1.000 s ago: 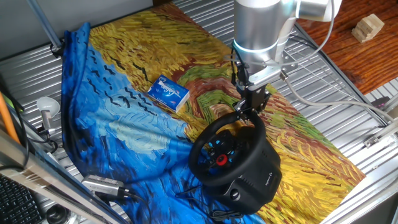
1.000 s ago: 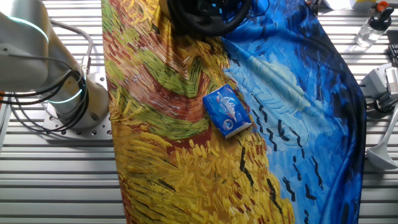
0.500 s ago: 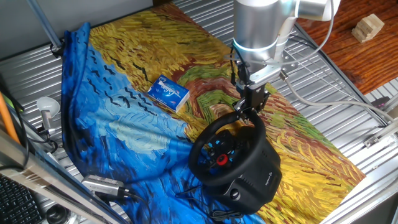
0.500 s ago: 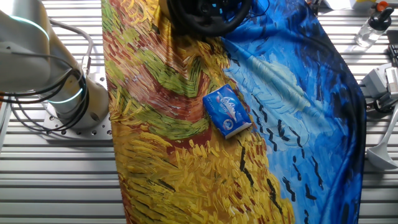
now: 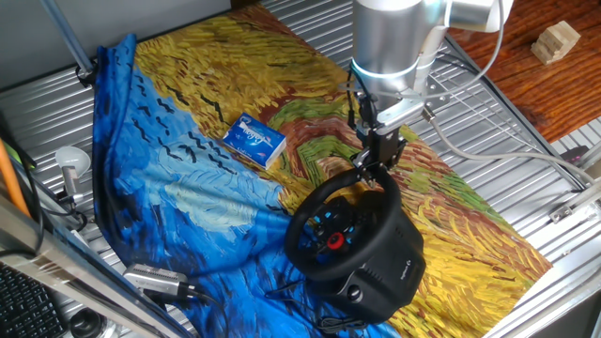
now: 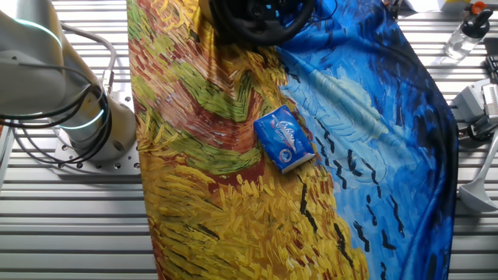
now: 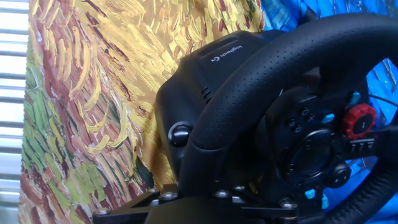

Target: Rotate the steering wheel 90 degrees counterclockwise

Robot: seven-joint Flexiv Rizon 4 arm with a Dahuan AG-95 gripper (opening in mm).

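**Gripper sitting on top of wheel rim, grip unconfirmed**

The black two-finger gripper (image 5: pixel 376 170) is pointing straight down under the silver arm (image 5: pixel 392 42) and meeting the top of the rim of the black round-rimmed gaming steering wheel (image 5: pixel 340 223). Fingers are looking close together around the rim, but I cannot tell whether they are actually clamping it; in the hand view the rim (image 7: pixel 292 68) is filling the frame right above the gripper body, fingertips hidden.

The wheel is sitting on its bulky black base (image 5: pixel 390 268), on the yellow part of the painted-pattern yellow-and-blue cloth (image 5: pixel 188 141), near the front right edge of the ribbed metal table (image 5: pixel 526 178). Hub is showing blue-lit buttons and a round red button (image 7: pixel 359 121). In the other fixed view the wheel (image 6: pixel 257 19) is cut off by the top edge.

The small blue-and-white box (image 5: pixel 254 140) is lying flat on the cloth, well apart from the wheel.
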